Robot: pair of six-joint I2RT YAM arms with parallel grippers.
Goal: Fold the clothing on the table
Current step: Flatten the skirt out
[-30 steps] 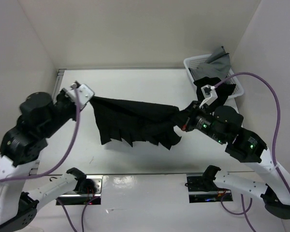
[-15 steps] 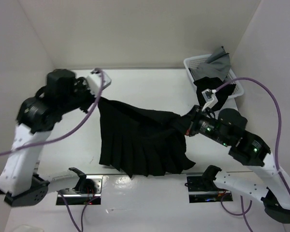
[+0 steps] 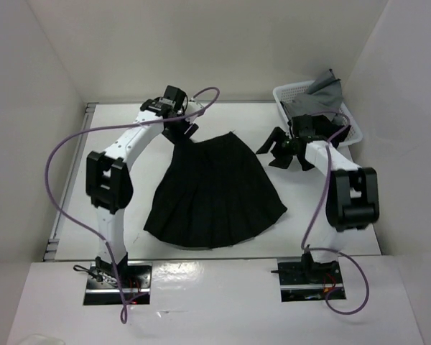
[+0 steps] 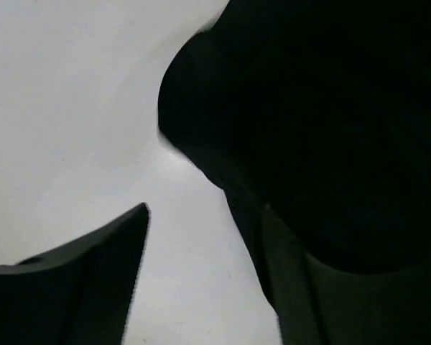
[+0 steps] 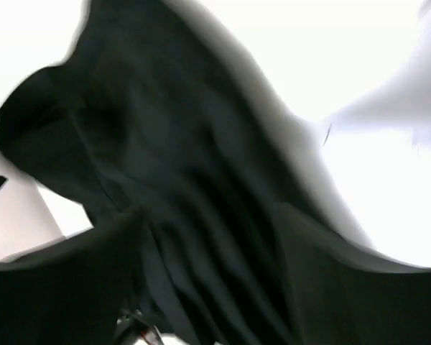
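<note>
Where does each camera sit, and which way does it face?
Top external: above and behind the bases, looking down at the skirt on the table; left arm, right arm show.
Left wrist: low over the table, facing the skirt's edge; its fingers show.
Right wrist: blurred, facing dark fabric; its fingers show.
Shared: top and left wrist both show the skirt.

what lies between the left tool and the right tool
The narrow waist end of the black skirt lies flat between the left tool and the right tool, seen in the top view.
</note>
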